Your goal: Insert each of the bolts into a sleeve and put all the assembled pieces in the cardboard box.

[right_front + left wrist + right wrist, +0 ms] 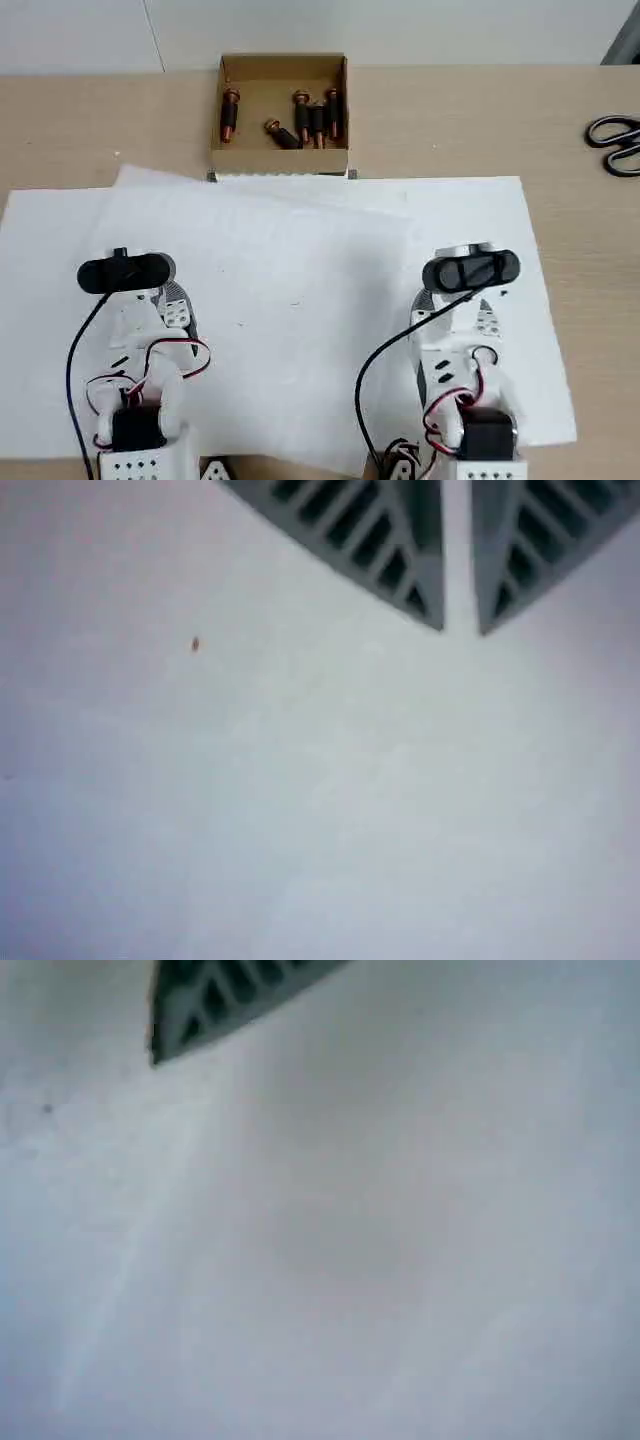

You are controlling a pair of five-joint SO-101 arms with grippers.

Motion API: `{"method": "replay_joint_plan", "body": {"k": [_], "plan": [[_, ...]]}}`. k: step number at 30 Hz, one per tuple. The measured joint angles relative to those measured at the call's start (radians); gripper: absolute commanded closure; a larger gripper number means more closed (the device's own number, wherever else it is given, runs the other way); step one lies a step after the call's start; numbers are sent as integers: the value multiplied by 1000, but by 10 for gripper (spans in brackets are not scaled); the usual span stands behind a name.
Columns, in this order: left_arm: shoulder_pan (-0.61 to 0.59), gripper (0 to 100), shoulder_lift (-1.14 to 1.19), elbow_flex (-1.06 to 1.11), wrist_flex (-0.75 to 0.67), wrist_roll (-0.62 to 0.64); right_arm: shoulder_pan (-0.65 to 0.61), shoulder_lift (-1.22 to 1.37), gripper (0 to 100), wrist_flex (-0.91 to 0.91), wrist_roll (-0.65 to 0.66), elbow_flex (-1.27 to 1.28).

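Five assembled pieces (318, 124) lie in the far cardboard box (283, 160). The left tool (460, 628) is slightly open, empty. I cannot tell the right tool's (160, 1048) state.

A light wooden bench (90, 120) runs the full width, most of its near part covered by overlapping white paper sheets (300, 280). A pair of black-handled scissors (615, 145) lies on the bare wood at the right edge. Beyond the far edge is a pale, evenly lit wall (400, 30).

Open cardboard box (283, 64) lies well ahead of the left tool (460, 626) and right tool (160, 1050); five copper bolts (231, 98) in dark sleeves (229, 126) lie inside.
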Motion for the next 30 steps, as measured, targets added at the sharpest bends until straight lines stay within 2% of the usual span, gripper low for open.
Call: {"method": "replay_joint_plan", "body": {"k": [9, 30], "plan": [[0, 994, 0, 0, 0, 0, -2, 0, 812, -110, 2, 135], [0, 994, 0, 0, 0, 0, -2, 2, 812, -115, -14, 149]]}}
